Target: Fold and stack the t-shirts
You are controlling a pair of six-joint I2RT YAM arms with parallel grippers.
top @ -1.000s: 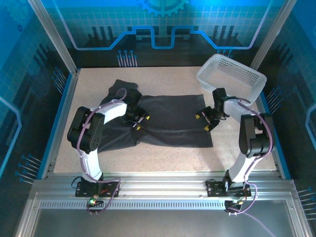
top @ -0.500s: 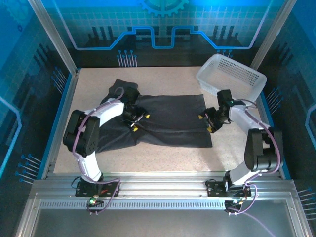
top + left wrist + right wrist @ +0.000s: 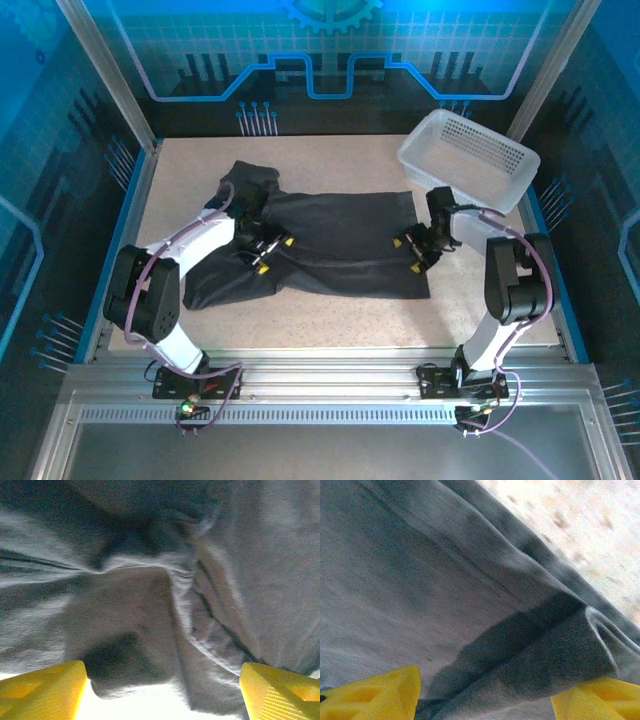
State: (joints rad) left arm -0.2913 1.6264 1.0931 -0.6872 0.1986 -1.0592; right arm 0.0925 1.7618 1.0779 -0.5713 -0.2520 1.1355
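Observation:
A dark charcoal t-shirt (image 3: 345,232) lies spread across the middle of the table, its left part bunched and wrinkled. My left gripper (image 3: 274,254) stands open low over that wrinkled left part. In the left wrist view its yellow fingertips (image 3: 40,687) sit wide apart, with creased cloth (image 3: 130,605) ahead and nothing gripped between them. At the shirt's right edge my right gripper (image 3: 406,254) is open too. The right wrist view has a raised fold of the shirt (image 3: 535,665) lying between its yellow fingertips (image 3: 375,695), which stand apart.
A white perforated basket (image 3: 470,158) stands at the back right, close behind the right arm. Bare speckled table (image 3: 330,160) runs behind the shirt and along the front (image 3: 330,320). Blue rails and a metal frame border the table.
The left gripper's jaws have spread wider and it has slid slightly left over the cloth, its elbow swinging out left. The right gripper stays at the shirt's right edge while its arm shifted.

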